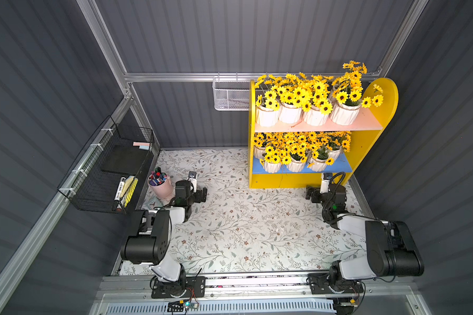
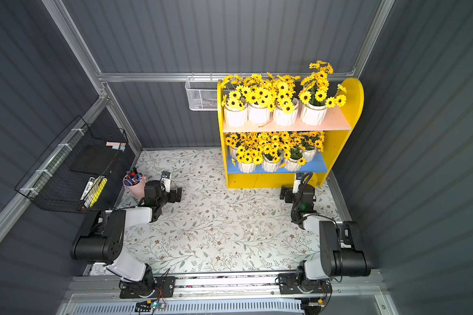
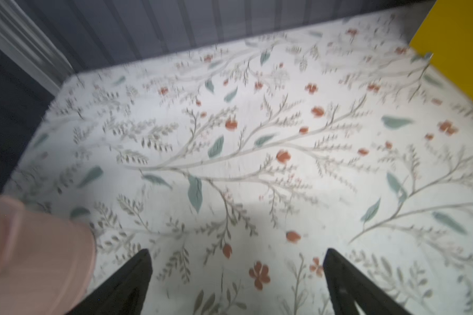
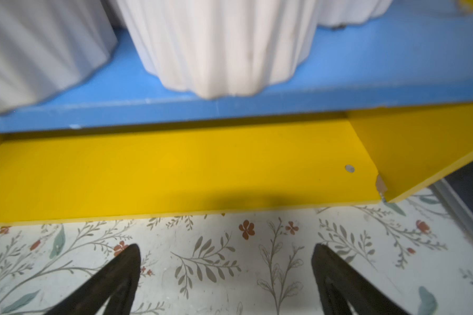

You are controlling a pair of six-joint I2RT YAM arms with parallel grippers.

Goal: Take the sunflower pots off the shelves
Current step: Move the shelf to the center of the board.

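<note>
You are working at the shelves (image 1: 377,141), standing at the far right of the table (image 1: 243,231); a hard tug could be sliding or tipping the whole unit. The sunflower pots (image 1: 290,113) are all sitting on it, crowding the pink upper board (image 1: 366,121) and blue lower board (image 4: 366,68) with blooms overlapping, so lifting one risks dragging a neighbour off the edge. The pink cup (image 3: 36,253) is standing just beside your left gripper (image 3: 236,253); a careless swing could be toppling it. That gripper and the right gripper (image 4: 227,253) are both gaping wide and carrying nothing, the right one hanging low before the lower board.
</note>
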